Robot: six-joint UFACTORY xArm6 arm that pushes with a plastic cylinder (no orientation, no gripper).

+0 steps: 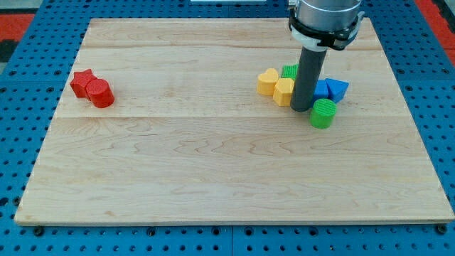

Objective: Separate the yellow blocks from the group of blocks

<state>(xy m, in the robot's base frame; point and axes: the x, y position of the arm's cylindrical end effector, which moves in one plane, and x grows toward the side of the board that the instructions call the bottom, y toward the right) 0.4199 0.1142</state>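
The camera view shows a wooden board [213, 156] lying on a blue pegboard [21, 142]. My tip [301, 109] stands inside the group of blocks on the view's right. The arm has no pincer, only the dark rod [308, 75], so there are no jaws to describe.

The yellow heart block [268, 81] and the yellow hexagon block [284, 91] touch each other just left of my tip. A green block [289, 72], partly hidden, is behind them. The green cylinder [323, 113] is just right of my tip, below the blue cube [321, 89] and the blue triangle block [337, 89].

Far at the view's left, the red star block [82, 82] touches the red cylinder [101, 93].
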